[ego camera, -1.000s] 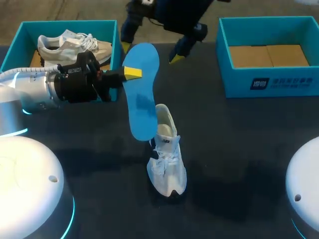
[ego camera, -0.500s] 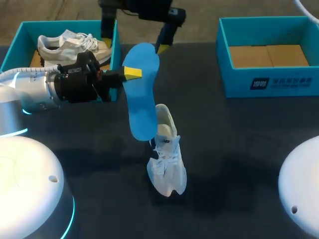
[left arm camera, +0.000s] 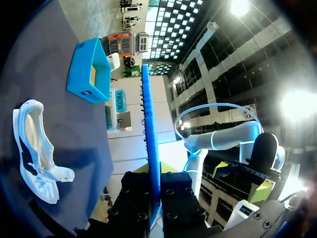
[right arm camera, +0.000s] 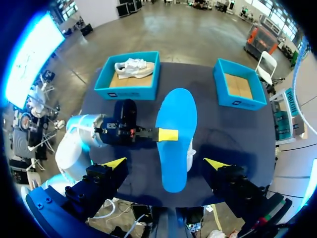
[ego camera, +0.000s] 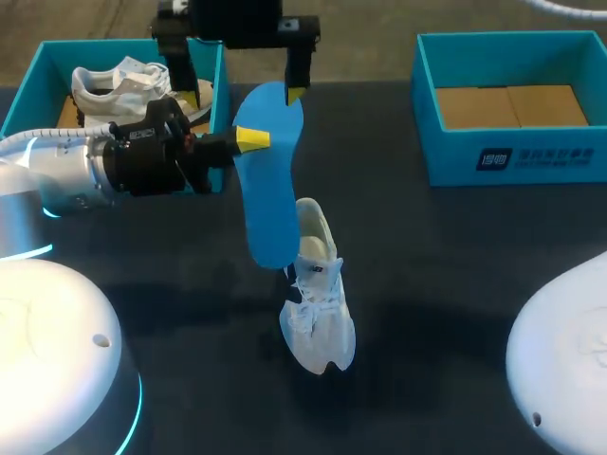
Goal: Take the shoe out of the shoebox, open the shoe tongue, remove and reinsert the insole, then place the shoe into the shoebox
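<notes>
In the head view, the left end effector (ego camera: 251,139) is clamping the blue insole (ego camera: 268,180) by one long edge and holding it roughly flat in the air, above the middle of the surface (ego camera: 455,284). The white shoe (ego camera: 318,303) is resting just below the insole's near end, toe toward the near edge. The insole, shoe and left arm are sitting just where they were a second ago. What has changed is the right end effector (ego camera: 243,92): it has been sliding along the far edge toward the left. Its fingers are now hanging wide apart on either side of the insole's far end, touching nothing. The left shoebox (ego camera: 24,90) in the far left corner is holding a second shoe (ego camera: 133,83). The right shoebox (ego camera: 512,156) in the far right corner is showing only its cardboard floor.

In the left wrist view, the insole (left arm camera: 150,129) is showing edge-on, pinched between the two fingers of the left end effector (left arm camera: 154,184). The shoe (left arm camera: 32,148) is lying on the surface off to one side.

In the right wrist view, the right end effector (right arm camera: 166,163) is looking straight down, its fingers spread and the insole (right arm camera: 174,134) lying between and beyond them. The left end effector (right arm camera: 168,134) is gripping the insole's edge, and the shoe (right arm camera: 191,153) is peeking out beside it.

The insole is already out, and the right arm seems to be lining up to take or steady it for reinsertion.
</notes>
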